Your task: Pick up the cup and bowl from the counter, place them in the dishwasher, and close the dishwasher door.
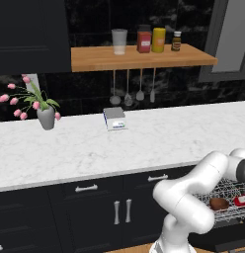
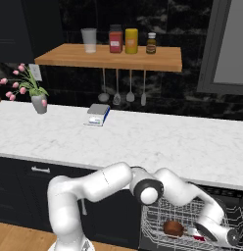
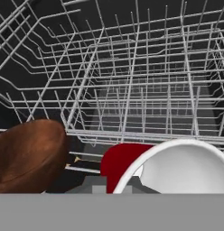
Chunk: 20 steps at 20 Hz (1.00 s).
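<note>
At lower right we see the dark reddish-brown bowl (image 2: 173,227) and small red cup (image 2: 198,238) in the silver wire rack (image 2: 157,215). Our white arm (image 2: 182,191) bends low; gripper (image 2: 206,237) clamped on cup.

Our gripper fingertips visible on either side of the cup's wall in the hand view, cup cropped by the lower band, bowl (image 3: 28,155) cropped at left, shelf jar labels unreadable to us.

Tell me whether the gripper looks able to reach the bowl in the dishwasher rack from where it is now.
Probably yes. The bowl lies in the wire rack right beside the cup, which the shut gripper already holds, with nothing between them; it would have to release the cup first.
</note>
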Tool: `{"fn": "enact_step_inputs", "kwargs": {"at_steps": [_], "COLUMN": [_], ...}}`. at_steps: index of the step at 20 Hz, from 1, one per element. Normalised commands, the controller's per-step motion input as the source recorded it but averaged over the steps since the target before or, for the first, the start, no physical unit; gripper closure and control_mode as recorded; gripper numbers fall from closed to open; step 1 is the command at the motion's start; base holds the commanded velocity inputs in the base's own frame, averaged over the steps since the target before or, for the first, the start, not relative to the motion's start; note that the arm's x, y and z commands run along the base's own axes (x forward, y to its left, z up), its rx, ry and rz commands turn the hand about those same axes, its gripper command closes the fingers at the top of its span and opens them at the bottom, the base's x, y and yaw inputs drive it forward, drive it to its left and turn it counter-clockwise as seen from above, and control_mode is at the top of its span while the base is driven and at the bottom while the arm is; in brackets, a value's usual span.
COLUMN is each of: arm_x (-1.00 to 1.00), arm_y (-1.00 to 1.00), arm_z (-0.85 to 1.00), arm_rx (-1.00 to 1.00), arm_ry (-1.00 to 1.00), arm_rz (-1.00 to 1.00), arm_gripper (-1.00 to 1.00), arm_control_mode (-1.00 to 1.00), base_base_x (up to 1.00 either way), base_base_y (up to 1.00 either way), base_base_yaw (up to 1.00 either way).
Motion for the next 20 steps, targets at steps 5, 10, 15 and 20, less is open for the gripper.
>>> {"fn": "enact_step_inputs", "kwargs": {"at_steps": [5,10,15,20], "arm_x": [0.00,0.04,0.01,-0.15], "arm_y": [0.01,0.01,0.35,0.43], "arm_z": [0.00,0.04,0.58,0.96], "arm_rx": [0.00,-0.03,-0.09,-0.14], "arm_ry": [0.00,0.00,-0.08,-0.09], "arm_rz": [0.00,0.00,0.00,0.00], "arm_gripper": [-1.00,-1.00,-1.00,-1.00], "arm_control_mode": [-1.00,-1.00,-1.00,-1.00], "base_base_x": [0.00,0.00,0.00,0.00], "base_base_y": [0.00,0.00,0.00,0.00], "base_base_yaw": [0.00,0.00,0.00,0.00]}}
